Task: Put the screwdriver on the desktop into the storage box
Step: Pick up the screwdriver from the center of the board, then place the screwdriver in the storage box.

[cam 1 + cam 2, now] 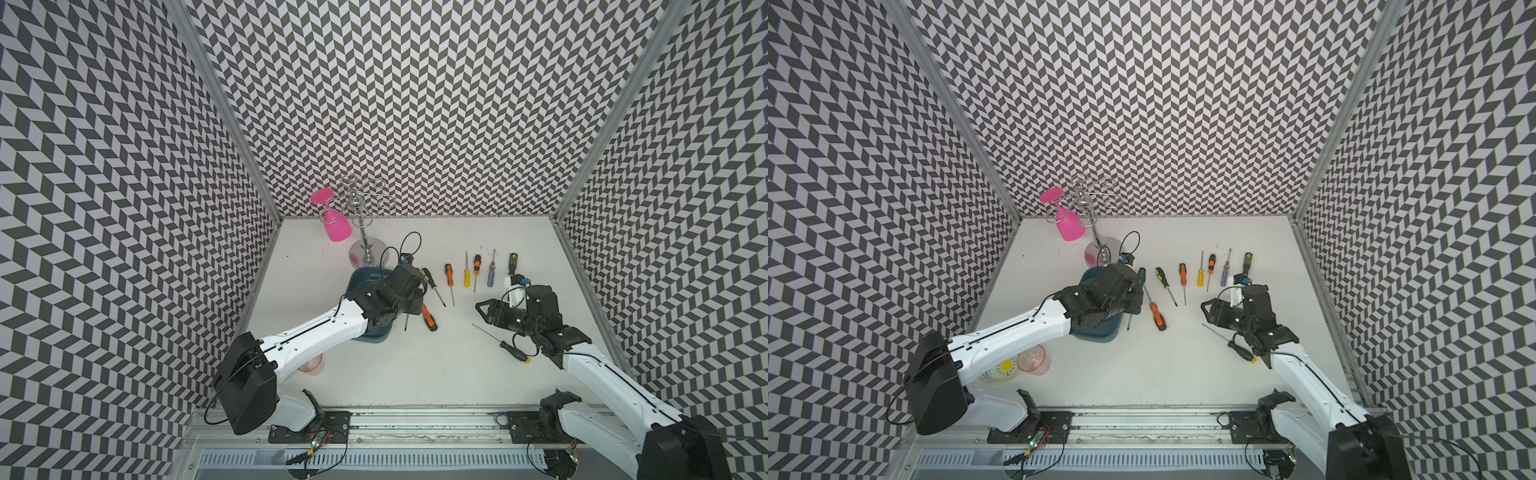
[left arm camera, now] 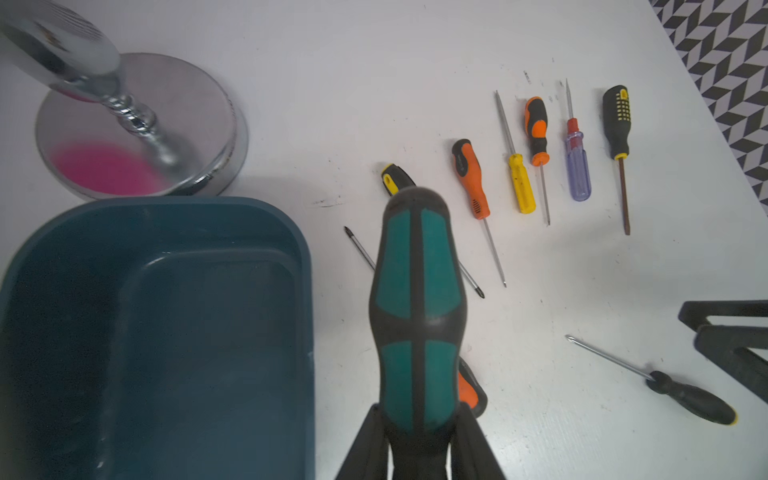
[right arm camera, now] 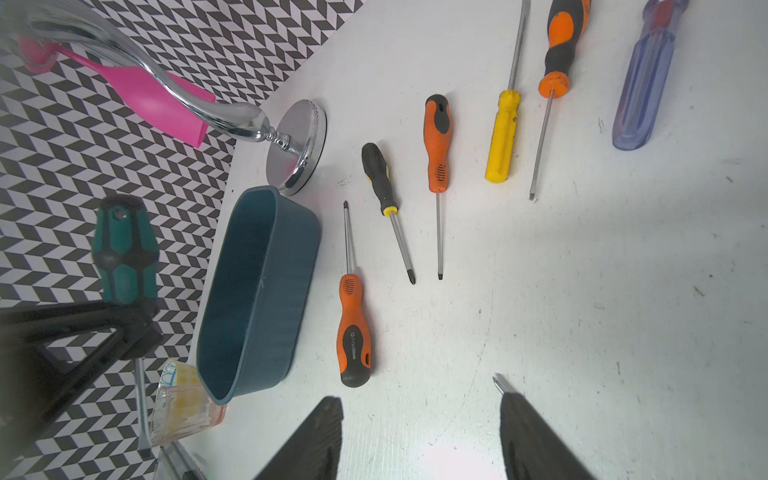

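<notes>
White desktop point(image 1: 415, 365), left tool point(image 2: 422, 415) pinching chunky teal-and-black screwdriver point(image 2: 415, 291), right tool point(image 3: 419, 401) spread

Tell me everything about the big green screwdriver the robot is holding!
The green screwdriver has a fat, curvy handle, dark grey with green panels, rubbery-looking, and a thin steel shaft. It hangs nearly upright, handle up, shaft down. The left fingers pinch the handle's lower end. It is above the desktop, just beside the blue box, not inside it. Nothing else touches it.
</notes>
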Robot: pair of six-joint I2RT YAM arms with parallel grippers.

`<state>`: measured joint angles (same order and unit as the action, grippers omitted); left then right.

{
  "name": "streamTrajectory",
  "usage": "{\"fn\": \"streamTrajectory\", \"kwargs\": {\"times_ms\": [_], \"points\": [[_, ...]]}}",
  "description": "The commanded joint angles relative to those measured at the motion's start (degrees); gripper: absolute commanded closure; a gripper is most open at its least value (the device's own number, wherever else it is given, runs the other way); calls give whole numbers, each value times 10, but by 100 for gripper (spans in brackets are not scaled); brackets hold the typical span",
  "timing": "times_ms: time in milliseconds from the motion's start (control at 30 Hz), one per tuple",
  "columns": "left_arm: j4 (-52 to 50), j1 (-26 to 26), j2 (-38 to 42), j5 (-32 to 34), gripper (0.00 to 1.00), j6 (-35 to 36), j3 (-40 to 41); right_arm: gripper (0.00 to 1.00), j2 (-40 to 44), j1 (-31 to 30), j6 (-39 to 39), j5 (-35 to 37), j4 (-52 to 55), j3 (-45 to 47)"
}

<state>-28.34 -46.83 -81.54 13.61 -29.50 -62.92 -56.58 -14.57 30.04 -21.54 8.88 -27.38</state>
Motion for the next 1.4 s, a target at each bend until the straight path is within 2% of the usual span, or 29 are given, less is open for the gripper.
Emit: {"fn": "streamTrajectory", "kwargs": {"times_ms": [0,167,533,1000,1367], "points": [[-23,33,20,-17,91,42,-4,36,6,-7,3,-6,-21,-2],[-10,79,17,-32,91,67,6,36,2,-14,9,-9,-29,4],[45,111,-43,9,91,90,45,35,13,-18,13,-6,-33,20],[54,115,-104,0,90,73,50,35,8,-19,13,-9,-41,27],[92,112,-123,-29,84,51,85,35,-8,-19,13,-15,-53,31]]}}
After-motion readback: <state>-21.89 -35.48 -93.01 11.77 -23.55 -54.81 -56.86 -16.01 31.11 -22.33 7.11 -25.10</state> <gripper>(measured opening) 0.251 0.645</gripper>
